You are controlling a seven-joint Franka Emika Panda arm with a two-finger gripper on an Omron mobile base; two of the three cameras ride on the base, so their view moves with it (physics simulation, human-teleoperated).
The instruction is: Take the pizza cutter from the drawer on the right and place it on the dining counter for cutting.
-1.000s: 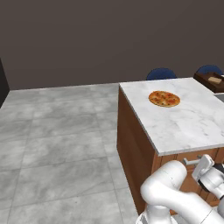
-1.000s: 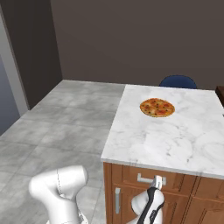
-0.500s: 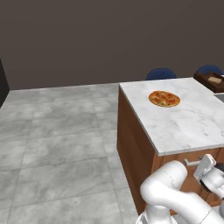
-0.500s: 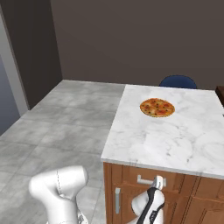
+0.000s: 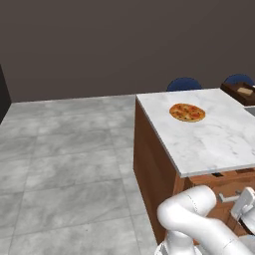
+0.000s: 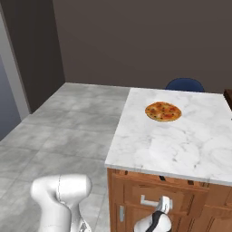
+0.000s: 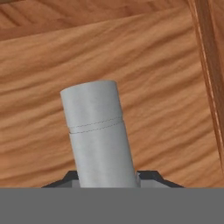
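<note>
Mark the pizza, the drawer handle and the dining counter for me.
pizza [image 6: 163,111]: right base view, centre of its orange topping.
drawer handle [image 7: 99,135]: hand view, middle of the silver bar between the finger tips.
dining counter [image 5: 214,142]: left base view, bare marble near the front edge.

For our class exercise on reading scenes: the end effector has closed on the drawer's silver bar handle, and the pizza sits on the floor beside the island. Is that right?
Not quite. The pizza lies on the dining counter, as the right base view shows. The end effector has indeed closed on the drawer's silver bar handle.
</note>
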